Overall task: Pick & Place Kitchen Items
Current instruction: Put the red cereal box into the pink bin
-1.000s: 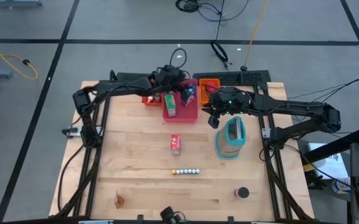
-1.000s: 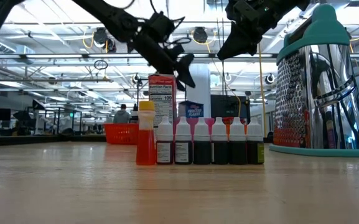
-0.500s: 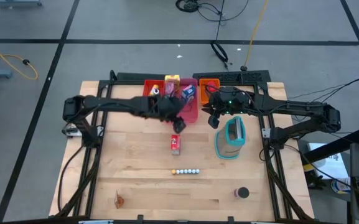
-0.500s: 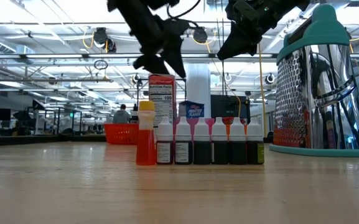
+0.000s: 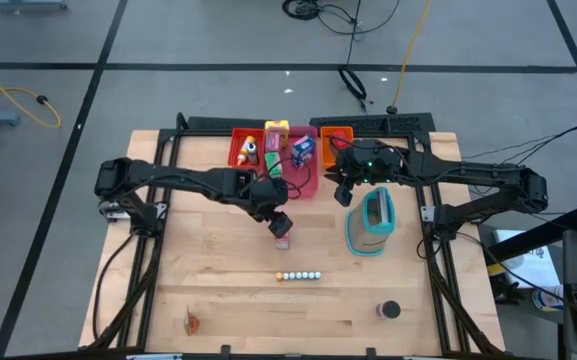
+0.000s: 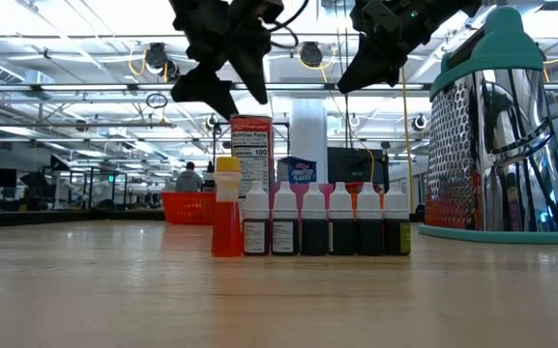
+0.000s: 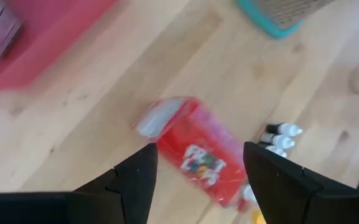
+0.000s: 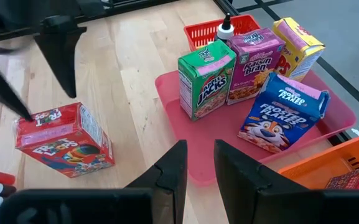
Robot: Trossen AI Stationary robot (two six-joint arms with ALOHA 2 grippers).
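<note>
**Left arm moving over the red cereal box**

In the overhead shot the left end effector (image 5: pixel 279 219) was moving just above the red cereal box (image 5: pixel 283 235), a bit left of center in the frame, on the bare wood of the bench (image 5: pixel 208 270). Its fingers (image 7: pixel 135 177) were spread wide with nothing between them, one on each side of the box in the wrist cam. The box stood upright, long axis vertical, printed front turned toward the lower left of the right wrist picture.

The right end effector (image 5: pixel 346 192) sat up in the air just right of the pink tray (image 5: pixel 308 183), upper center of the overhead frame, beside the teal-and-white grater (image 5: pixel 370 222). Its fingers were narrow, only a small gap, holding nothing.

The pink tray had four boxes in it: green (image 8: pixel 205 78), purple (image 8: pixel 251 65) and yellow (image 8: pixel 297 42) standing upright, and blue (image 8: pixel 280 114) tilted.

A row of tiny bottles (image 5: pixel 298 275) ran left to right below the red box, and a dark round can (image 5: pixel 389 311) sat at lower right.
</note>
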